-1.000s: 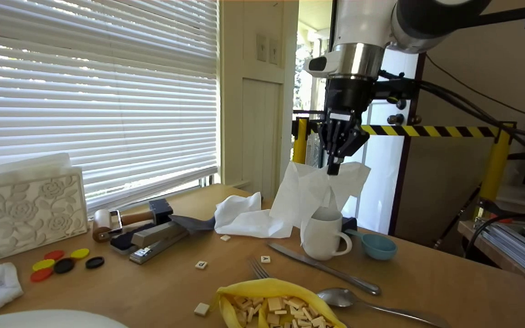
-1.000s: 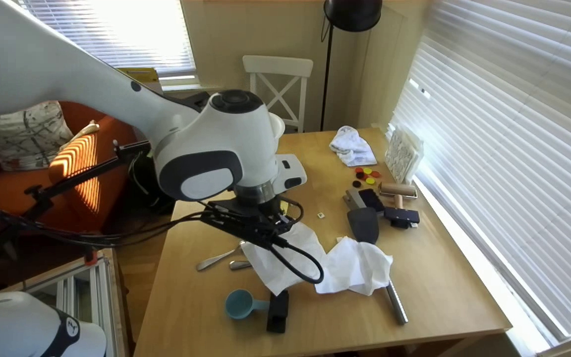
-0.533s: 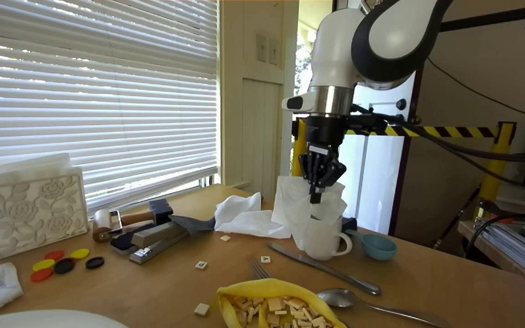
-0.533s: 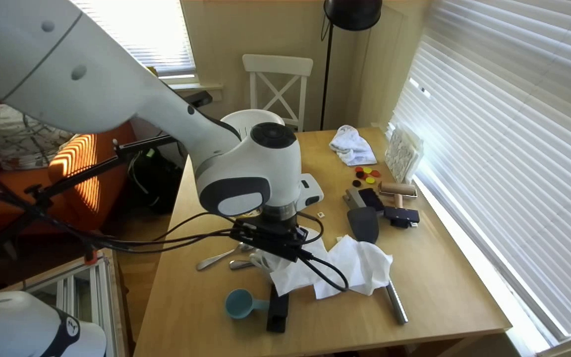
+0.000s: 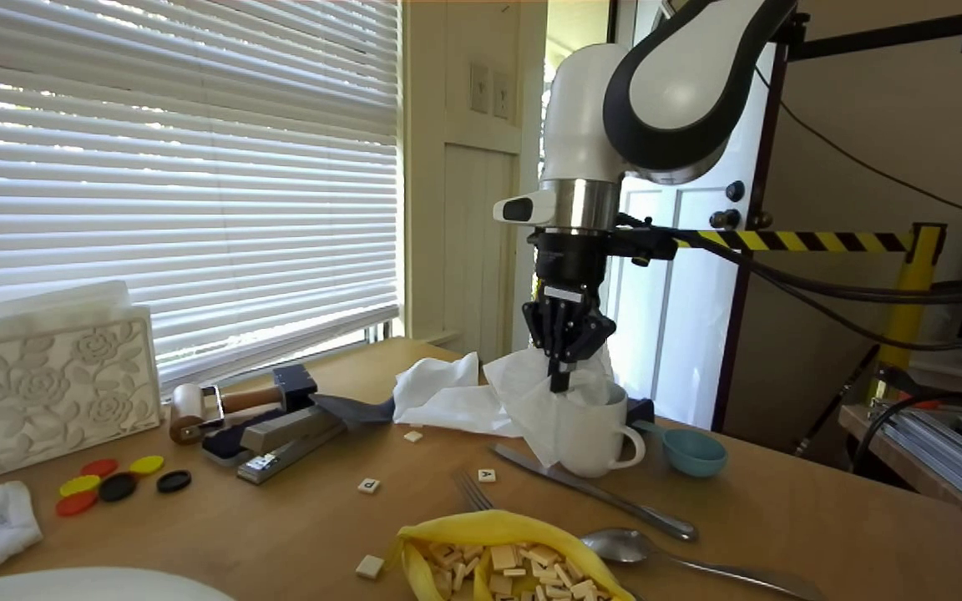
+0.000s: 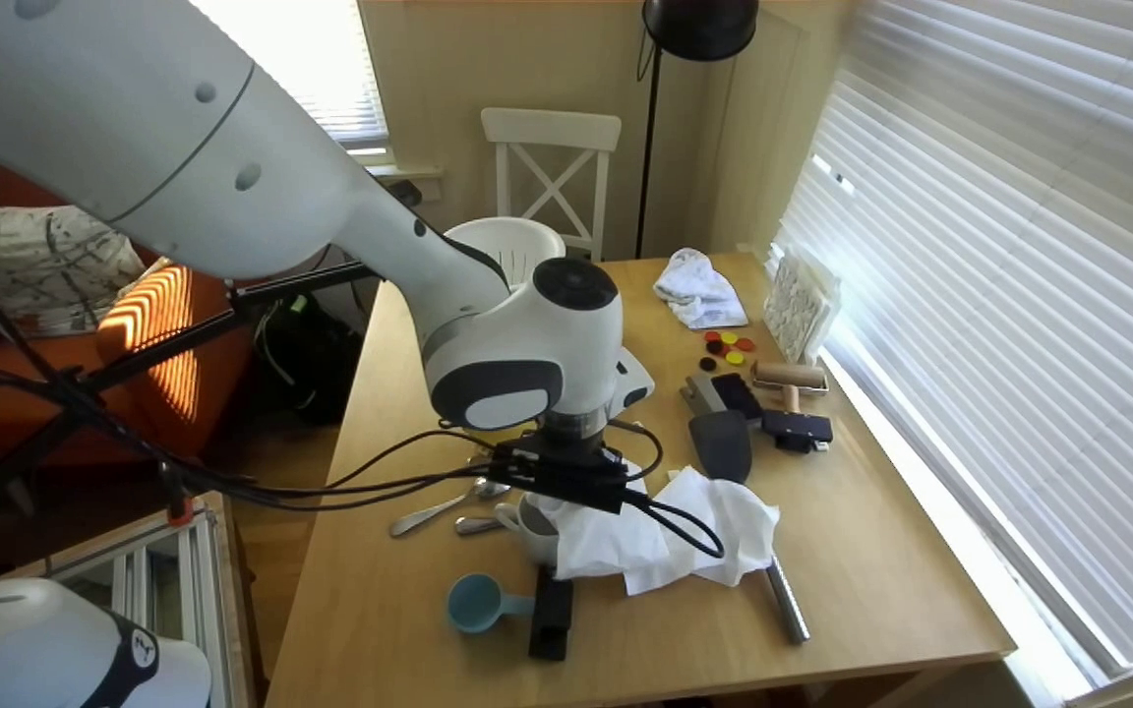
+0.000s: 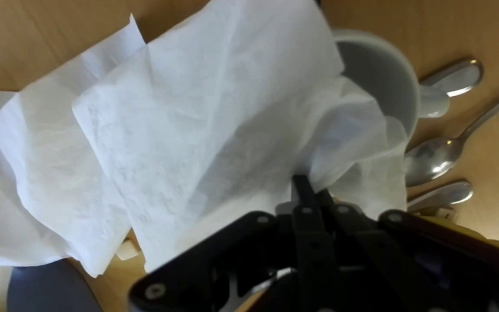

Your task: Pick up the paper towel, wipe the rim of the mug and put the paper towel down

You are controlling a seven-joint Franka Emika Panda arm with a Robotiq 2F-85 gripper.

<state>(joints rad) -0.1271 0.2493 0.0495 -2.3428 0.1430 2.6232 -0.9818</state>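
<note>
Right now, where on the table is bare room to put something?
The table is bare between the metal rod and blinds, also between the rod and black block. Crowded around the mug: paper towel, gripper, knife, blue scoop.

White paper towel (image 7: pixel 223 117), white mug (image 5: pixel 591 442)

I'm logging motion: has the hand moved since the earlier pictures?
Yes: in an exterior view, the hand has shifted down and image-left, judged against the stationary mug.
</note>
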